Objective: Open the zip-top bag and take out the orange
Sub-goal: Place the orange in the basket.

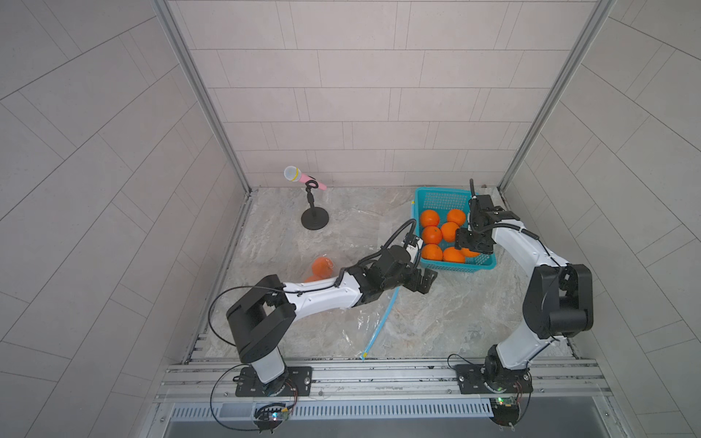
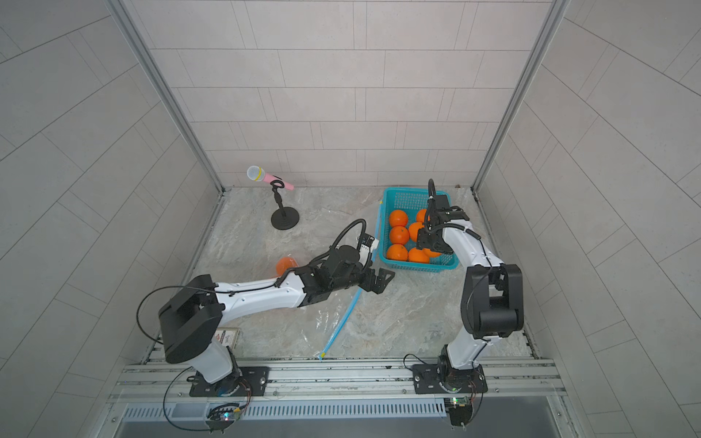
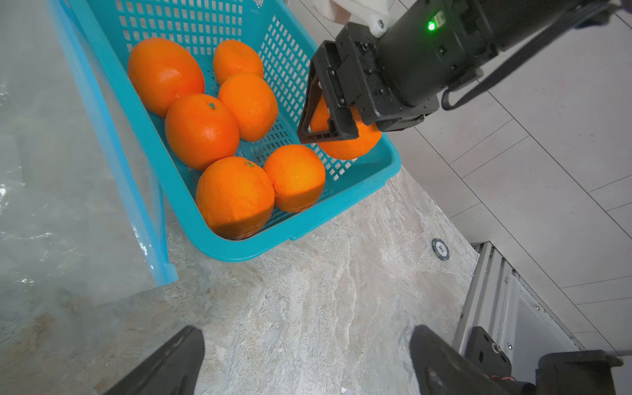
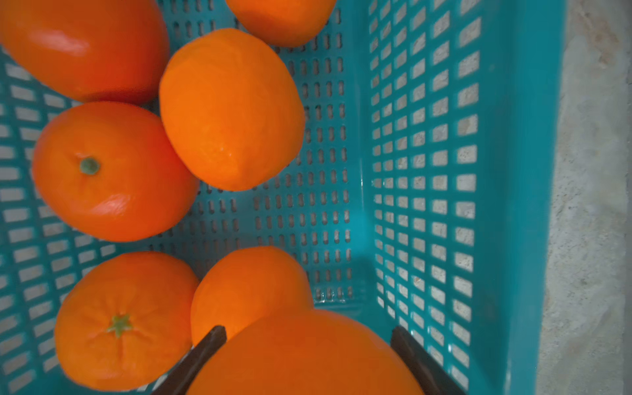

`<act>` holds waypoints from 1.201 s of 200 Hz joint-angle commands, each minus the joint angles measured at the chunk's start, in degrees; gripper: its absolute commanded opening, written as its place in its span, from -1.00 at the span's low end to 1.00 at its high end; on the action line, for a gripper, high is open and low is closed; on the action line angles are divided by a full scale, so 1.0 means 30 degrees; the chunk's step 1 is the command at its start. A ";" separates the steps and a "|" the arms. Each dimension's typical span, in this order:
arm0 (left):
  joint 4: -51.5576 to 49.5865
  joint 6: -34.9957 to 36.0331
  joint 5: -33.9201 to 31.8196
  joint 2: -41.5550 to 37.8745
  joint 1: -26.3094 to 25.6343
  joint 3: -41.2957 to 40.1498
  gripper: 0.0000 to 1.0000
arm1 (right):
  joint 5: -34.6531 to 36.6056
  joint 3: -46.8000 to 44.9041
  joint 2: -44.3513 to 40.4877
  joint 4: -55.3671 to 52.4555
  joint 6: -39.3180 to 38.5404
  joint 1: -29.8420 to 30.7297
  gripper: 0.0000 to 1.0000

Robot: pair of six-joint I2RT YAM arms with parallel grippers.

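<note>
Right gripper [image 4: 307, 337]: clamped on an orange [image 3: 349, 147], held over the teal basket [image 3: 246, 254] of six loose oranges [image 3: 201, 131]. Left gripper [image 3: 306, 342]: jaws apart above the table [image 3: 325, 290], beside the zip-top bag [image 1: 360, 326] lying there.

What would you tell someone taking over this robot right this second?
Left hand: open and empty, over the table beside the basket.
Right hand: shut on an orange, over the basket's near corner; six more lie inside.
Bag: flat on the table, zip along its basket-side edge. Two more oranges seem to be inside it, half hidden by the left arm.
Done: one orange apparently out of the bag.
Left: probably drop it in the basket, then fetch the others.
</note>
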 commanded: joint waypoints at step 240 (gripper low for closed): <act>-0.0585 -0.0213 -0.2973 -0.8623 -0.0005 -0.7756 1.00 | 0.0742 0.4108 0.4888 -0.1058 -0.0498 0.0059 0.78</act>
